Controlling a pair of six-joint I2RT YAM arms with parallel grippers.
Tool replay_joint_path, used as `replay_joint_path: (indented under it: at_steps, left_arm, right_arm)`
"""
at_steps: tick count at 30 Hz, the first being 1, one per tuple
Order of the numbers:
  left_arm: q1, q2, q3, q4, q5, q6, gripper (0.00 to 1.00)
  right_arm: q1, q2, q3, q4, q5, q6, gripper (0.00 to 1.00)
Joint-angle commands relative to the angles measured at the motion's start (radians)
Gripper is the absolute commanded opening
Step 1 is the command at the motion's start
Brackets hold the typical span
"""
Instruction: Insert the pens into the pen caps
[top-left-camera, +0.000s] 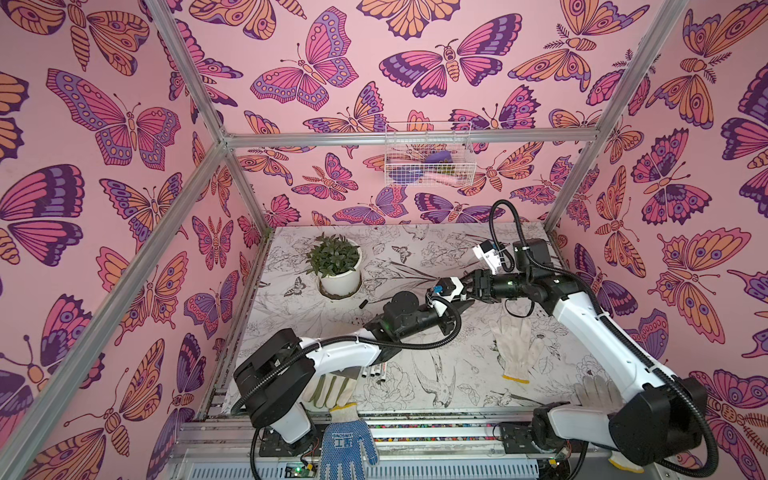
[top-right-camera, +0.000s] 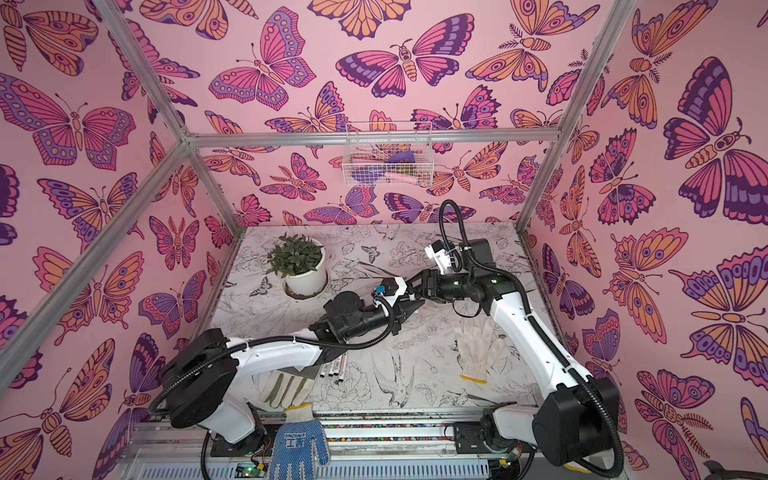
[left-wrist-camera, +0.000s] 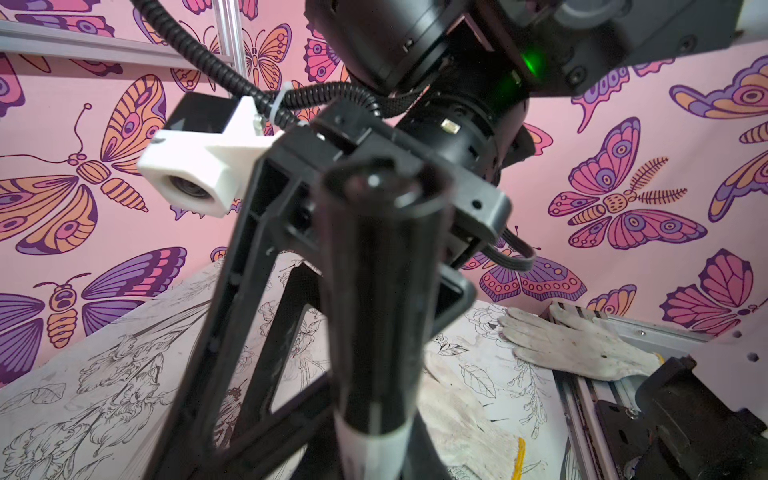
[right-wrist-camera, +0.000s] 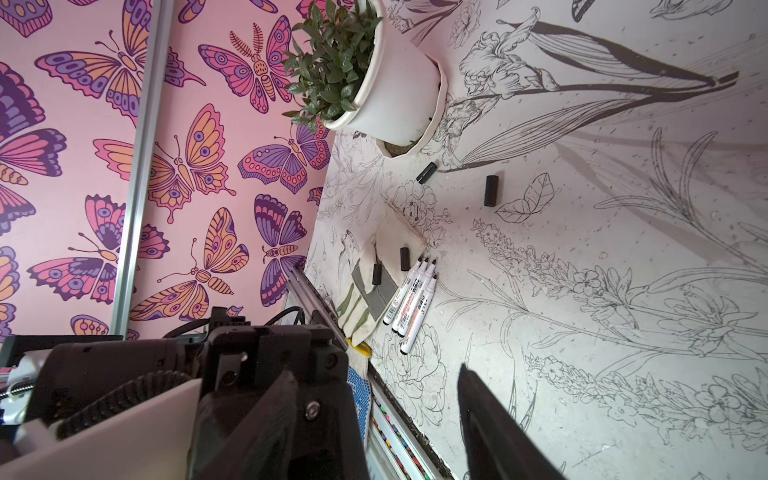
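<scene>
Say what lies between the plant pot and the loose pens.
Right wrist view: one cap by the pot, another cap on a glove.

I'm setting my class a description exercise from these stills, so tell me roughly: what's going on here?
Two robot arms are capping marker pens. The left gripper is shut on a white pen whose black cap is already on. The right gripper, jaws open, faces it at the cap end. Four uncapped pens lie together on the table beside a work glove. Four loose caps remain: two on that glove, two on the table near the potted plant.
</scene>
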Motion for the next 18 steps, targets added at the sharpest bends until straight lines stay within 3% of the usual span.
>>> replay_joint_path:
  at_steps: [1,13,18]
  left_arm:
    - [0.024,-0.009,-0.001,0.103,-0.049,-0.048,0.0]
    - [0.091,-0.027,-0.056,0.044,-0.008,-0.178,0.0]
    - [0.163,-0.003,-0.038,0.056,0.098,-0.37,0.0]
  right_arm:
    - [-0.018,-0.001,0.019,-0.046,0.059,-0.03,0.64]
    - [-0.026,-0.144,0.026,-0.005,0.25,-0.123,0.64]
    - [0.004,-0.19,0.036,0.001,0.224,-0.171,0.64]
